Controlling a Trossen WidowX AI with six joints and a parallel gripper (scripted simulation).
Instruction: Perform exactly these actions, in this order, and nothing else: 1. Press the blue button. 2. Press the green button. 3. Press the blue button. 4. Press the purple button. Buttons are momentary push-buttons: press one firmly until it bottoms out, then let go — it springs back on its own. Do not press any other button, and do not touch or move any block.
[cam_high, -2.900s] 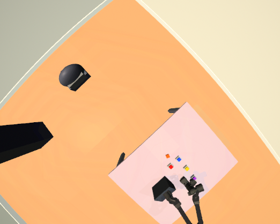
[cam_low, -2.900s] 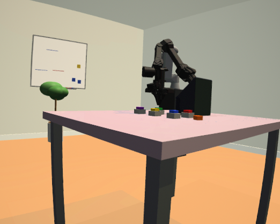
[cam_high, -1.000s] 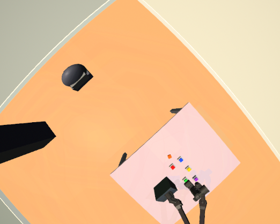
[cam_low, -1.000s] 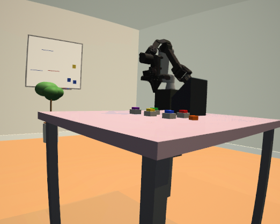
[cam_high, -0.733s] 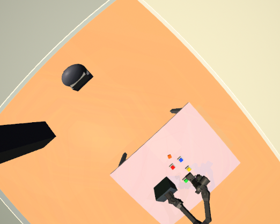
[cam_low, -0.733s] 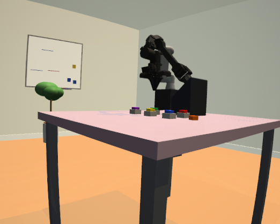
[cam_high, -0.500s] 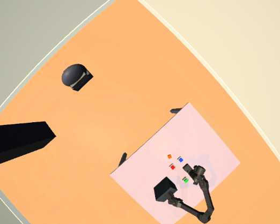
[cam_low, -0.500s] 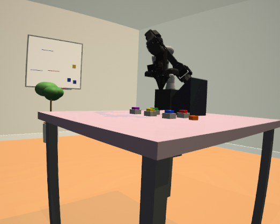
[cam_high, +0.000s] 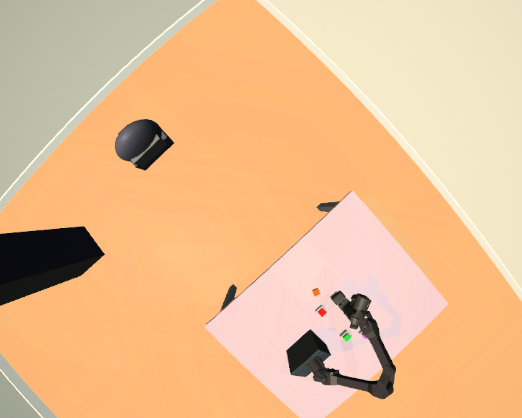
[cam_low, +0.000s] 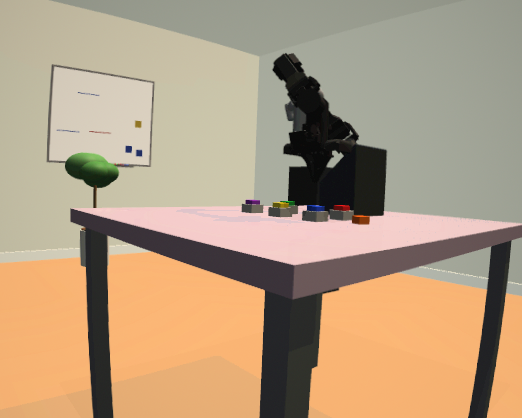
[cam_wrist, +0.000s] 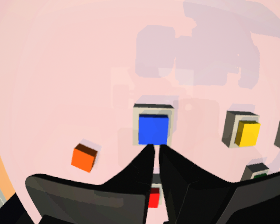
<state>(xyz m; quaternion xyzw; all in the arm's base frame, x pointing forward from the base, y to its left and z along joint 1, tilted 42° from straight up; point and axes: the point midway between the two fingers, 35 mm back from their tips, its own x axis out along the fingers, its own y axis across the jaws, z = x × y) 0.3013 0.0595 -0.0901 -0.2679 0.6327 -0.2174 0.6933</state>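
Observation:
My gripper (cam_low: 315, 179) (cam_wrist: 157, 146) is shut and empty. Its tips point down, a little above the blue button (cam_low: 315, 208) (cam_wrist: 153, 129), and in the wrist view they meet the near edge of its cap. The blue cap stands up from its grey base. The green button (cam_high: 347, 337) (cam_low: 287, 203) is partly hidden by a finger in the wrist view. The purple button (cam_high: 364, 336) (cam_low: 252, 202) is partly covered by the arm in the top view and out of the wrist view. The arm hides the blue button in the top view.
A yellow button (cam_low: 280, 205) (cam_wrist: 247, 133) and a red button (cam_high: 322, 312) (cam_low: 342, 207) (cam_wrist: 154, 198) stand near the blue one. An orange block (cam_high: 316, 292) (cam_low: 360, 220) (cam_wrist: 84, 158) lies on the pink table (cam_high: 300, 270) (cam_low: 250, 240). A black box (cam_high: 307, 352) (cam_low: 370, 180) stands behind.

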